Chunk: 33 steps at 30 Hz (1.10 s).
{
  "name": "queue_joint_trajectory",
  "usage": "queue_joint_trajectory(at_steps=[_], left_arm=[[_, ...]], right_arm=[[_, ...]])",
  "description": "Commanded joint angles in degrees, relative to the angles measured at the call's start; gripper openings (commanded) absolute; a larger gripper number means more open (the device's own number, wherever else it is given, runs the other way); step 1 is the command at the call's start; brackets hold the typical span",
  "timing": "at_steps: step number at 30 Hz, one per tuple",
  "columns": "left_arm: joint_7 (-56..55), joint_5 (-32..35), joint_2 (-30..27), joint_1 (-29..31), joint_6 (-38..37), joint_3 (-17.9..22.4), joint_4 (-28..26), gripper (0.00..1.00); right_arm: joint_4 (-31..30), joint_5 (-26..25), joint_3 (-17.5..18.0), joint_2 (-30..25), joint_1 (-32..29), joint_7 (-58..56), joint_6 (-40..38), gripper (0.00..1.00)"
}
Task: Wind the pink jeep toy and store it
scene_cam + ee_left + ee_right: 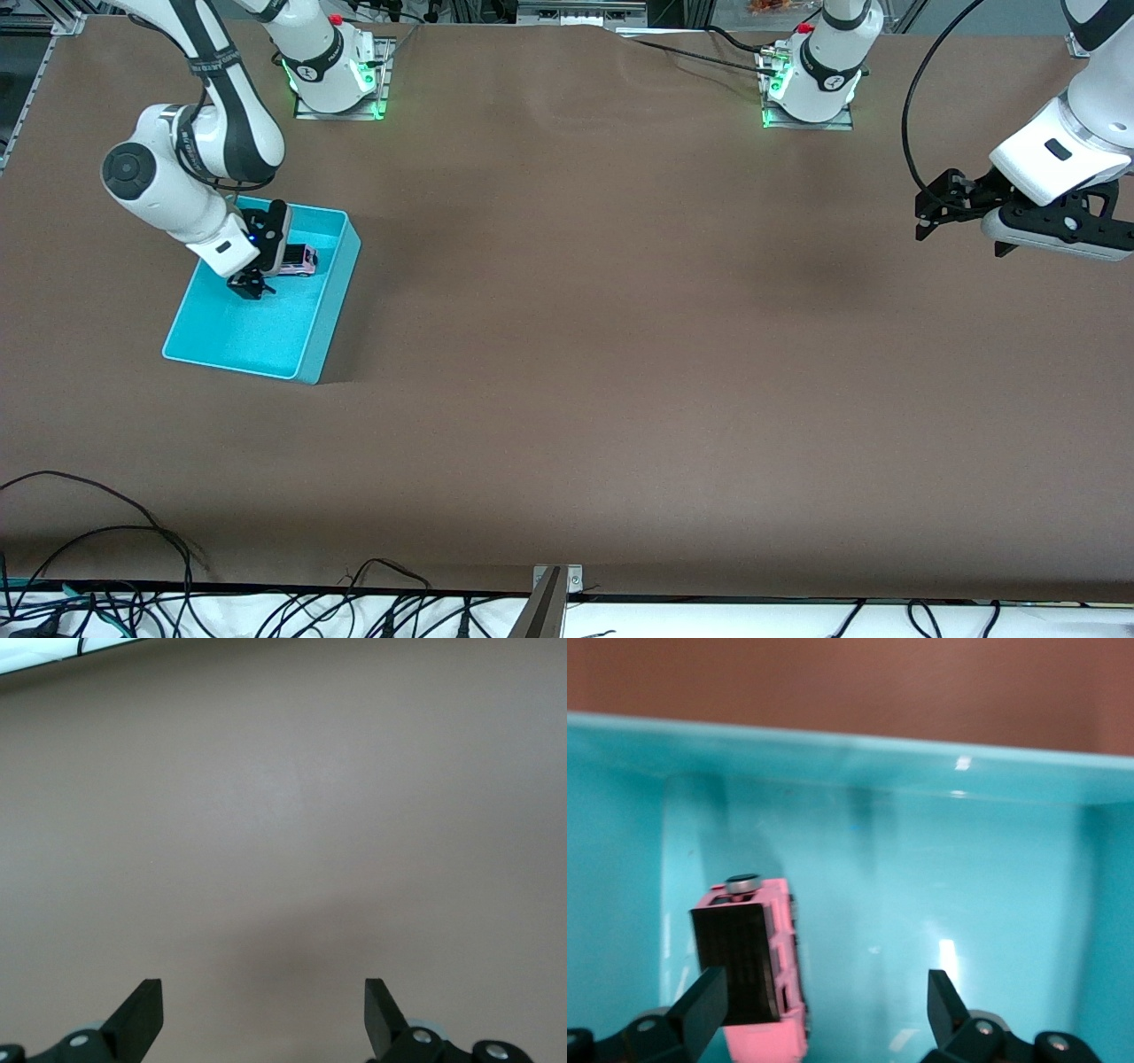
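You are looking at the pink jeep toy (757,970) lying in the teal bin (330,306) below the right gripper's (252,285) parted jaws — light, hard, slick plastic — so pinch its flat sides, while the left gripper (930,213) is waiting spread wide.

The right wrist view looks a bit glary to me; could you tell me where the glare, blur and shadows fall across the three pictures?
Right wrist view: bright glare spots on the teal bin floor and rim; the pink jeep toy is close and soft-edged. Left wrist view: bare table, a faint dark shadow between the jaws. Front view: even light, soft shadows on the table, green glow at both arm bases.
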Motion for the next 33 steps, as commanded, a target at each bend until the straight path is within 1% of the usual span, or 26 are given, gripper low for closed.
queue_joint_trajectory(at_steps=[1,4,7,10,14,17,20,24,26,30,33], left_arm=[[-0.4,-1.3,1.1,0.0,-0.8,0.3,1.7,1.0],[-0.4,-1.4,1.1,0.1,-0.9,0.3,1.7,1.0],[-0.3,-1.4,1.1,0.1,-0.9,0.3,1.7,1.0],[-0.3,-1.4,1.1,0.1,-0.8,0.3,1.7,1.0],[-0.3,-1.4,1.1,0.1,-0.9,0.3,1.7,1.0],[-0.3,-1.4,1.1,0.1,-0.9,0.3,1.7,1.0],[-0.3,-1.4,1.1,0.1,-0.9,0.3,1.8,1.0],[-0.3,-1.4,1.1,0.1,-0.9,0.3,1.7,1.0],[-0.3,-1.4,1.2,0.1,-0.9,0.3,1.7,1.0],[-0.2,-1.4,1.2,0.1,-0.9,0.4,1.8,1.0],[-0.3,-1.4,1.3,0.0,-0.9,0.5,2.1,1.0]], right_arm=[[6.5,7.6,-0.6,-0.9,0.2,-0.7,-6.2,1.0],[11.0,10.7,-1.1,-0.8,0.3,1.6,-10.3,1.0],[16.1,10.8,-1.2,-0.8,0.2,6.3,-15.0,1.0],[21.4,10.7,-1.3,-0.8,0.3,14.5,-21.0,1.0],[27.2,10.0,-1.3,-0.8,0.3,24.3,-26.3,1.0],[31.2,7.9,-1.3,-0.8,0.2,32.3,-30.0,1.0],[35.8,5.9,-1.2,-0.7,0.4,42.4,-35.3,1.0],[41.7,4.7,-1.0,-0.3,0.6,55.2,-42.6,1.0],[43.7,3.5,-1.0,-0.3,0.8,60.1,-44.5,1.0],[47.7,-1.4,-0.7,-0.4,0.9,68.5,-47.1,1.0],[50.2,-2.0,-0.8,-0.4,0.9,74.3,-48.7,1.0]])
